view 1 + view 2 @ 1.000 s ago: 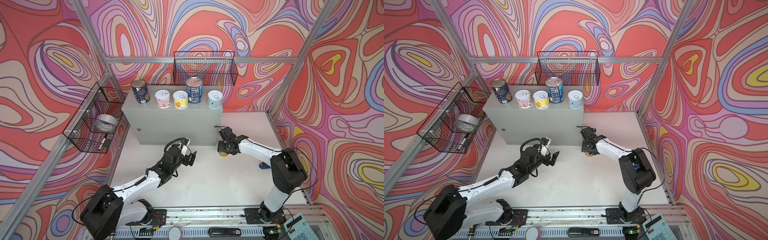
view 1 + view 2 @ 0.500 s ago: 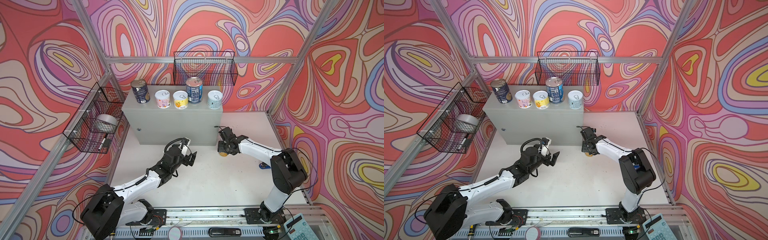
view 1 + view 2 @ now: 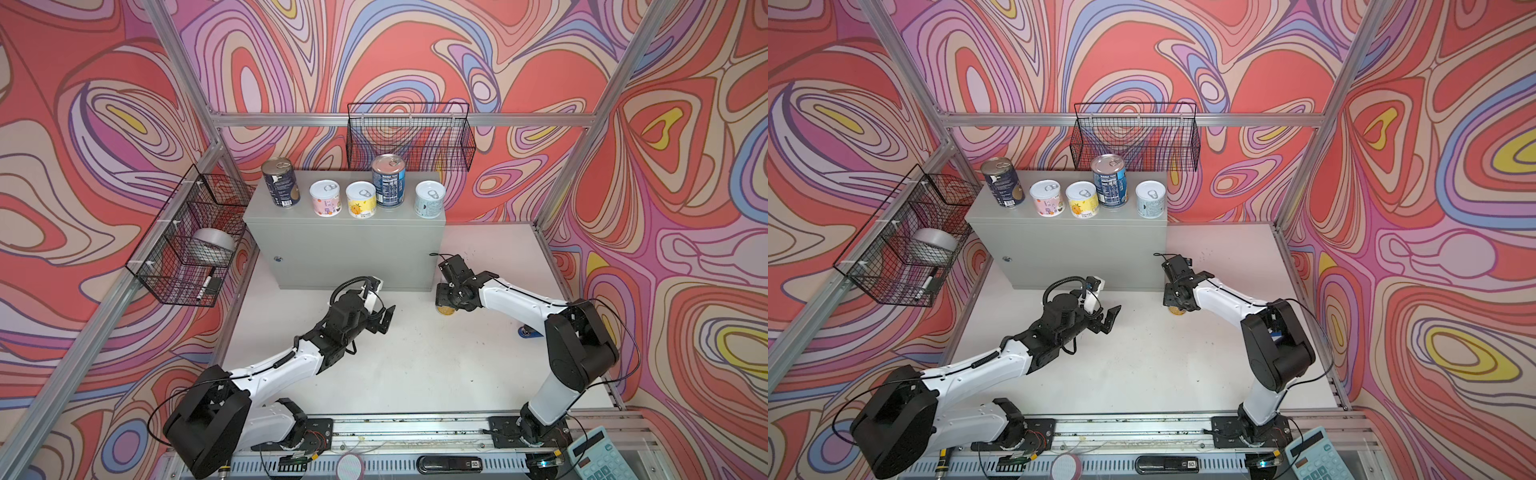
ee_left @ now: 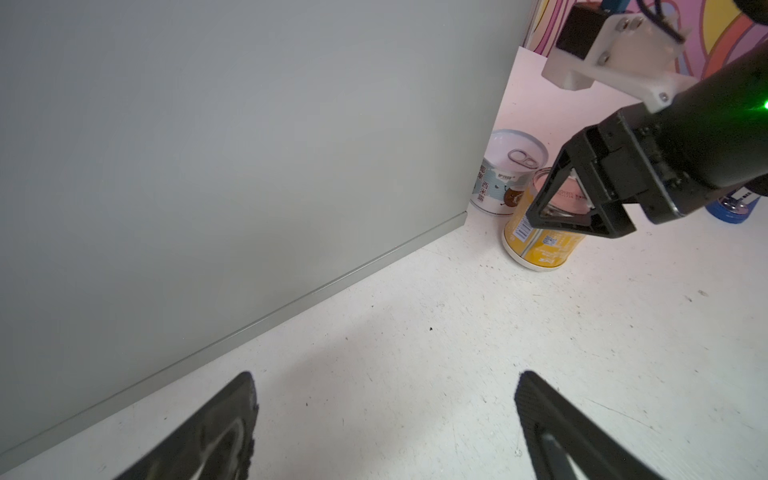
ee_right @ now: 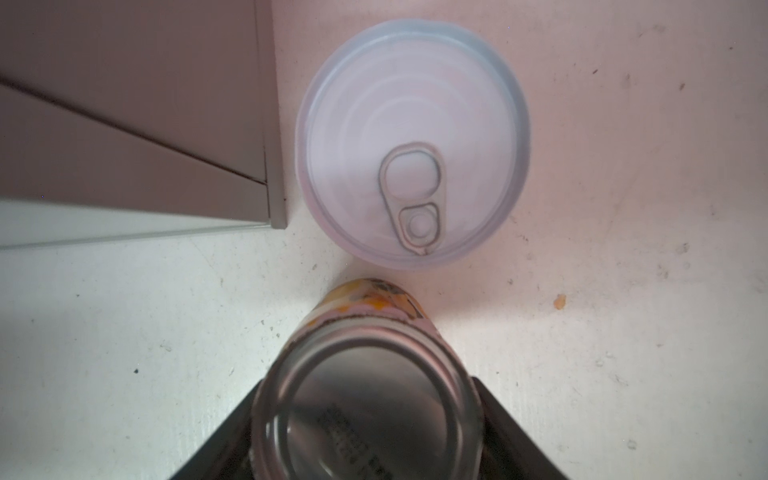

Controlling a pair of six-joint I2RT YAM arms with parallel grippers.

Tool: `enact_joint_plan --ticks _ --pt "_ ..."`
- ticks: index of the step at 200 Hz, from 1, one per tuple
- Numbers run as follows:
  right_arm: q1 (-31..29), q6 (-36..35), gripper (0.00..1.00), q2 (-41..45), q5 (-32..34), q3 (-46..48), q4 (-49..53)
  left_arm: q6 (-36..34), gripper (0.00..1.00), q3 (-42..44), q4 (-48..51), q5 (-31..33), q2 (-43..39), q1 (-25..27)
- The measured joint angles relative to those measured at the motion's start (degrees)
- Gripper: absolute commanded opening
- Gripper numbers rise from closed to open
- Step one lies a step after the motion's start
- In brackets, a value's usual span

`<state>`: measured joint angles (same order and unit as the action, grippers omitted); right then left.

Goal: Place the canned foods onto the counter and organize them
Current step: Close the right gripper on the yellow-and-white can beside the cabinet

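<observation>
Orange can (image 3: 445,309) mostly under right fingers (image 3: 453,300)

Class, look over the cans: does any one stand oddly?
Yes. The orange can on the white tabletop stands upside down, plain base up, in the right gripper. The white can beside it shows its pull-tab.

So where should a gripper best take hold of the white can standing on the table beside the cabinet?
Probably from above, around its round side wall. The white can stands upright, tab up, close to the cabinet corner and the orange can, so place the fingers on its free sides.
</observation>
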<state>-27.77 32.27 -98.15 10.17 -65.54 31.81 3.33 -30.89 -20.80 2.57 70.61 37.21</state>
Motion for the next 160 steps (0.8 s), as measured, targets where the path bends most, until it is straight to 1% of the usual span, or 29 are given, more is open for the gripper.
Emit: enact_joint_plan --ticks 37,81,160 --pt "0.0 0.09 0.4 1.31 -0.37 1.2 0.13 0.13 1.0 -0.02 -0.24 -0.68 1.29 0.0" --pt "0.0 0.11 0.4 5.05 -0.09 3.17 0.35 0.2 1.0 -0.04 -0.31 -2.34 2.29 0.0" --pt "0.0 0.2 0.4 9.4 -0.9 6.67 -0.15 0.2 1.0 -0.09 -0.72 -2.49 2.23 0.0"
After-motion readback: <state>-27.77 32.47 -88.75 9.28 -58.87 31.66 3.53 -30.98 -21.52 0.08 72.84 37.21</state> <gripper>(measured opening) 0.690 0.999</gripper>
